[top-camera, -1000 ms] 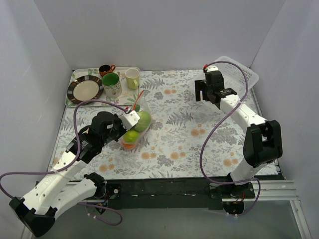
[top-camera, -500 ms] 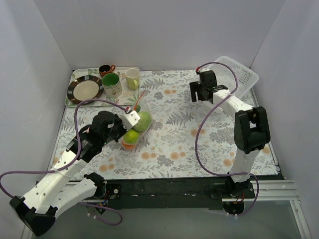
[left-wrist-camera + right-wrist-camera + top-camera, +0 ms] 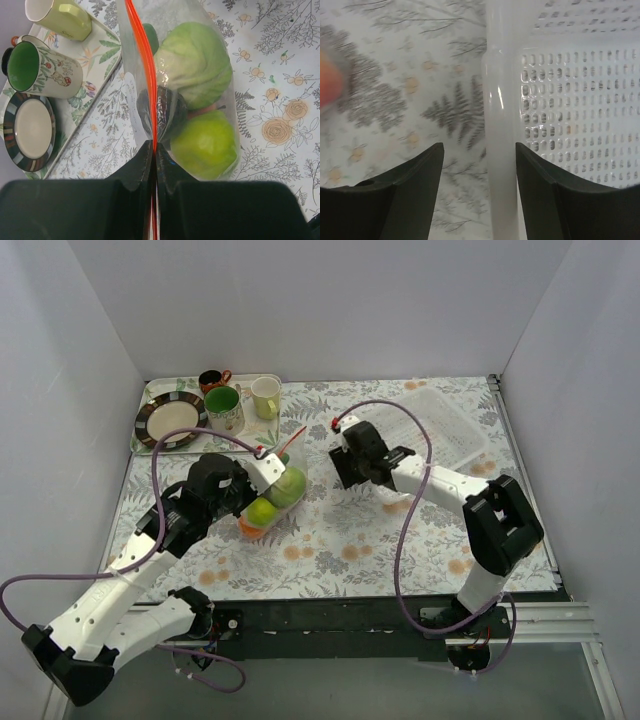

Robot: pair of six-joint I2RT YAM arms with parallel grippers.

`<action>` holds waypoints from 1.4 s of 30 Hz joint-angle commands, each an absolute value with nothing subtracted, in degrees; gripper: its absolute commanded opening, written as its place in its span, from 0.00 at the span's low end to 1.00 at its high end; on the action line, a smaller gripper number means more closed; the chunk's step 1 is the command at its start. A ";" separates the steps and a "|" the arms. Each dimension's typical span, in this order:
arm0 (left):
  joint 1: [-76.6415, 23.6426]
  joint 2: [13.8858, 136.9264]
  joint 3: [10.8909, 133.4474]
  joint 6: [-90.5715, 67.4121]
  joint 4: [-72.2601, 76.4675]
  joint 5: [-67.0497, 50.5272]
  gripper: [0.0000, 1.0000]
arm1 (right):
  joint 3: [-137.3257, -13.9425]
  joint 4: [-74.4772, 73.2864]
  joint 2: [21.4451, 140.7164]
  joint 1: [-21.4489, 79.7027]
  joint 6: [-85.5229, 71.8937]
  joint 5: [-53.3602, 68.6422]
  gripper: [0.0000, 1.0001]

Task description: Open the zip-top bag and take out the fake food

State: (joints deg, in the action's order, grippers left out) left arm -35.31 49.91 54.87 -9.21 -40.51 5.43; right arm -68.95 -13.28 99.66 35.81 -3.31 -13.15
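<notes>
My left gripper (image 3: 264,472) is shut on the orange-red zip strip (image 3: 145,75) of the clear zip-top bag (image 3: 272,502), pinching it at the near end (image 3: 154,145). Inside the bag (image 3: 222,40) I see a pale green leafy piece (image 3: 195,65), a bright green fruit (image 3: 207,145), a dark brown-purple piece (image 3: 167,112) and something orange at the bottom (image 3: 250,528). My right gripper (image 3: 347,466) is open and empty right of the bag. Its wrist view is blurred; its gripper (image 3: 479,150) has the basket rim showing beyond the gap.
A white perforated basket (image 3: 452,426) lies flat at the back right, also in the right wrist view (image 3: 580,100). A tray (image 3: 143,446) at the back left carries a plate (image 3: 170,420), a green mug (image 3: 224,410), a cream mug (image 3: 265,397) and a small brown cup (image 3: 212,378).
My right arm has swung from the basket at the back right to the table's middle, near the bag. The basket went from tilted up to lying flat. The left gripper still holds the bag.
</notes>
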 commanded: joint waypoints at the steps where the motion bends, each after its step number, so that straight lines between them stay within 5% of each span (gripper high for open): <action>1: -34.98 50.01 58.71 -8.79 -39.11 5.45 0.00 | -64.35 -13.53 93.52 43.76 -7.64 -11.52 0.64; 8: -34.98 49.75 59.41 -8.35 -39.20 5.80 0.00 | -50.55 -14.50 85.26 58.51 -12.57 -10.90 0.57; 17: -34.98 50.80 59.68 -8.44 -37.88 5.71 0.00 | -52.20 -31.45 77.35 68.56 -18.46 -23.70 0.61; 22: -34.98 50.98 60.64 -8.61 -38.23 5.80 0.00 | -60.36 -47.08 76.73 65.92 -24.33 -31.88 0.85; 25: -34.98 51.15 60.29 -8.61 -37.53 6.33 0.00 | -62.05 -49.31 73.49 65.92 -31.10 -34.71 0.89; 34: -34.98 53.43 58.89 -9.31 -33.93 13.09 0.00 | -67.94 -43.26 63.10 56.45 -41.49 -39.66 0.85; 42: -34.54 53.18 60.12 -12.22 -36.91 9.67 0.00 | -86.96 -43.13 87.07 40.00 -46.83 -31.02 0.83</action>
